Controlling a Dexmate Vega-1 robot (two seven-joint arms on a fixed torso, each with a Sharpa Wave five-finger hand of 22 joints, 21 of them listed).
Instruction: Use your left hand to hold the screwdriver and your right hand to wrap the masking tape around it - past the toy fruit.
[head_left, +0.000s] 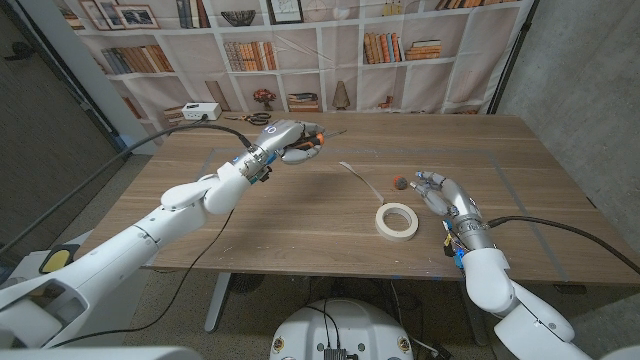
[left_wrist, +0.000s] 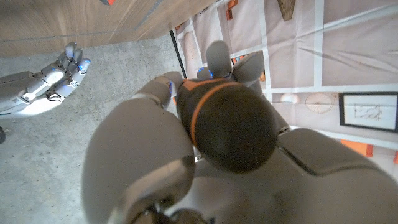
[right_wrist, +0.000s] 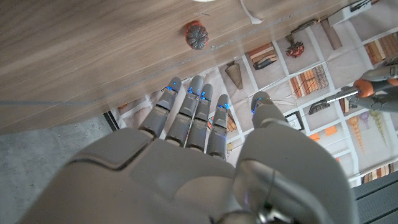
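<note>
Fingers of my left hand (head_left: 290, 141) clamp the screwdriver (left_wrist: 231, 127) above the desk (head_left: 300, 225); right fingers (head_left: 432, 184), apart, wait near the masking tape (head_left: 397, 220).

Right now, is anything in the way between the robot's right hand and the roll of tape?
Nothing visible is. In the head view the right hand hovers open just beside the masking tape, with bare table between them. The small toy fruit lies off to the side, farther back, not in that path.
</note>
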